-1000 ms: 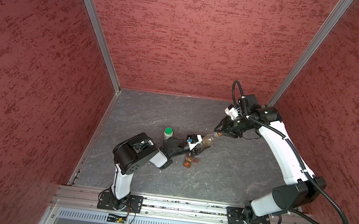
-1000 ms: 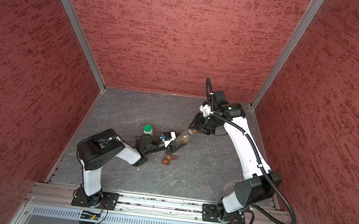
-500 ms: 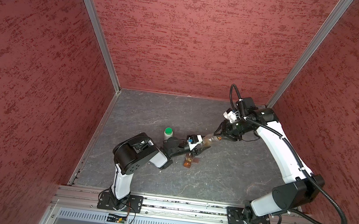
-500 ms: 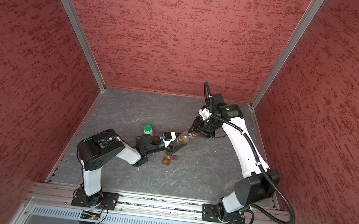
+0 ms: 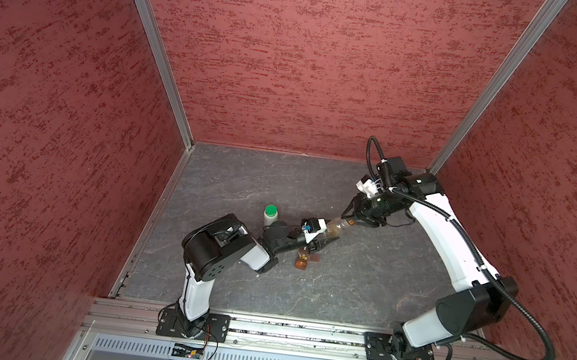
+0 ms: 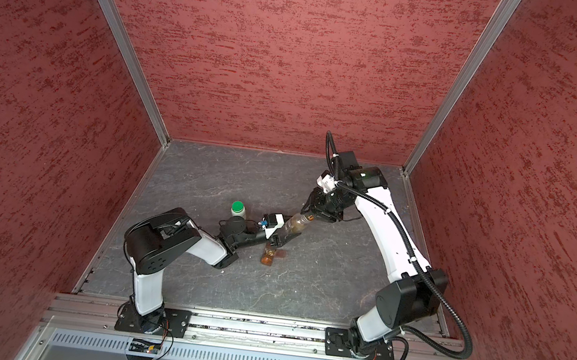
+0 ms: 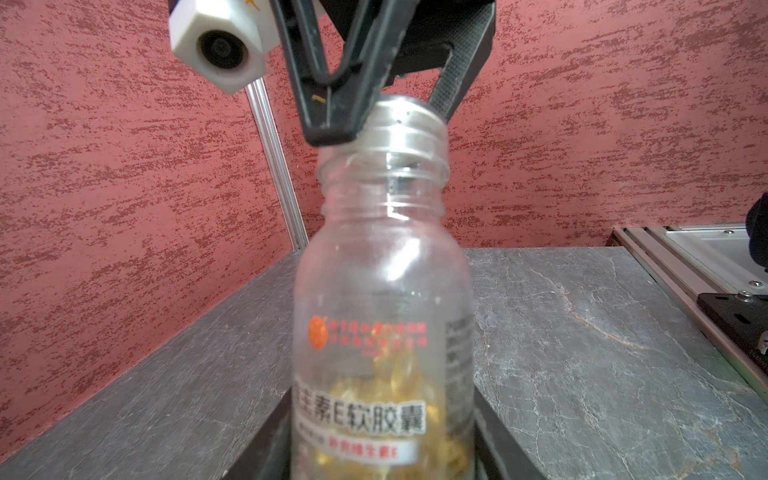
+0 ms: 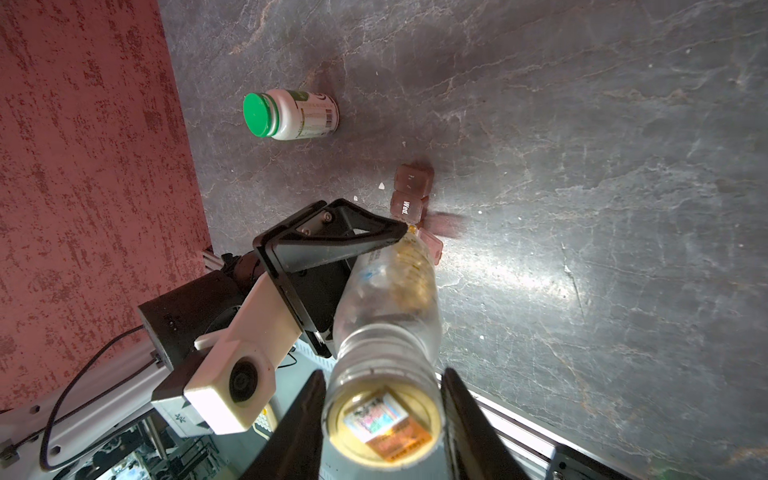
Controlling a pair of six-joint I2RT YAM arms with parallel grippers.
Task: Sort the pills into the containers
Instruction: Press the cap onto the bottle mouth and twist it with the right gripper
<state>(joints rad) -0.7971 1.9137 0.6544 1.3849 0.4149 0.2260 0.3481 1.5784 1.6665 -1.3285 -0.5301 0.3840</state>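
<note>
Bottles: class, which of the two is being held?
The clear bottle, gripped by the left pincer and right pincer; the white green-capped bottle stands alone on the table.

Bright even light, tabletop glare, blurry near bottle

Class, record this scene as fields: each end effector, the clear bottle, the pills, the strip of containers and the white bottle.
left end effector: shut on the clear bottle, around its body
right end effector: shut on the cap of that bottle
pills: yellow, inside the clear bottle
containers: brown strip on the table, near the left end effector
white bottle: upright, untouched
</note>
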